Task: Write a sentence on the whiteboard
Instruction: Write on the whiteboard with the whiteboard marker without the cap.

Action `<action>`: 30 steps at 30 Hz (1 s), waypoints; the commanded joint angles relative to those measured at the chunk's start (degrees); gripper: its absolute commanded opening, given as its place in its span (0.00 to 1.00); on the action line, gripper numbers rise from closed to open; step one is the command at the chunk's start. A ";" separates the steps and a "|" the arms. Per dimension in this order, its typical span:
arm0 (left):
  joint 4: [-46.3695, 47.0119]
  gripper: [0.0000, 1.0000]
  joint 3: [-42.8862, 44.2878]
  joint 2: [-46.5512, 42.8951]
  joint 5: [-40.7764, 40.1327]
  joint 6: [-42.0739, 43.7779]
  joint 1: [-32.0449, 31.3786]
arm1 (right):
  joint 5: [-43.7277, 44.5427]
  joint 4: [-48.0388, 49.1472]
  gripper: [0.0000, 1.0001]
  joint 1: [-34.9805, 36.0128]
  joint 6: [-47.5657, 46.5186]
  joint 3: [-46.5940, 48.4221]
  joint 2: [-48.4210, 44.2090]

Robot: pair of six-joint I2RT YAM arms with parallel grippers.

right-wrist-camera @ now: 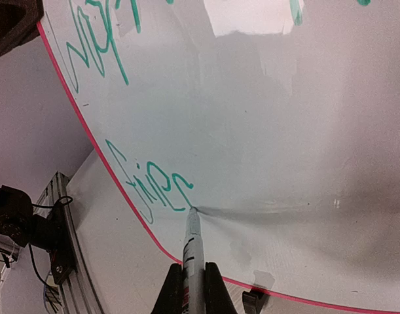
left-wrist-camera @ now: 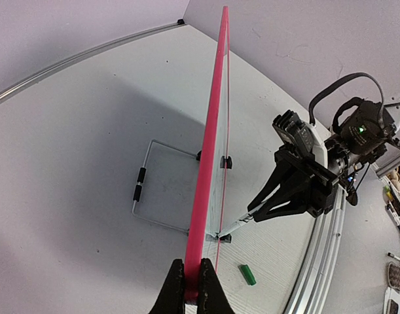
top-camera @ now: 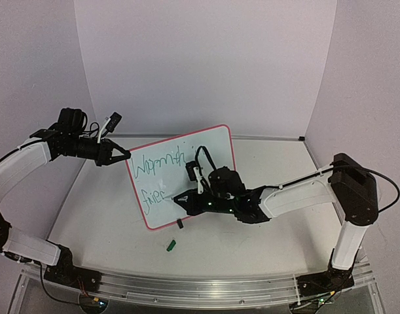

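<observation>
**A:** Overhead?
**B:** The whiteboard (top-camera: 218, 147) stands upright mid-bench (top-camera: 265, 245). The sentence (top-camera: 157, 163) has its top line written, and the second is well along.
**A:** Left wrist?
**B:** The left gripper (left-wrist-camera: 192, 288) pinches the board's pink frame.
**A:** Right wrist?
**B:** The right gripper (right-wrist-camera: 193, 288) clamps a marker (right-wrist-camera: 190, 239), its tip touching just after "frie". I'd judge most of that word is written.
</observation>
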 commanded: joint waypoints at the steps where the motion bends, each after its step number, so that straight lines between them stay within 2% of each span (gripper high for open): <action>1: -4.55 0.00 -0.52 2.61 -1.71 1.57 -2.42 | 1.01 -0.52 0.00 -0.31 0.27 -0.37 -0.37; 10: -4.55 0.00 -0.57 2.66 -1.82 1.59 -2.41 | 5.19 -0.20 0.00 -0.35 -0.07 0.92 -3.06; 30: -4.55 0.00 -0.55 2.86 -1.99 1.65 -2.41 | 5.92 5.75 0.00 -1.86 0.55 2.07 -4.00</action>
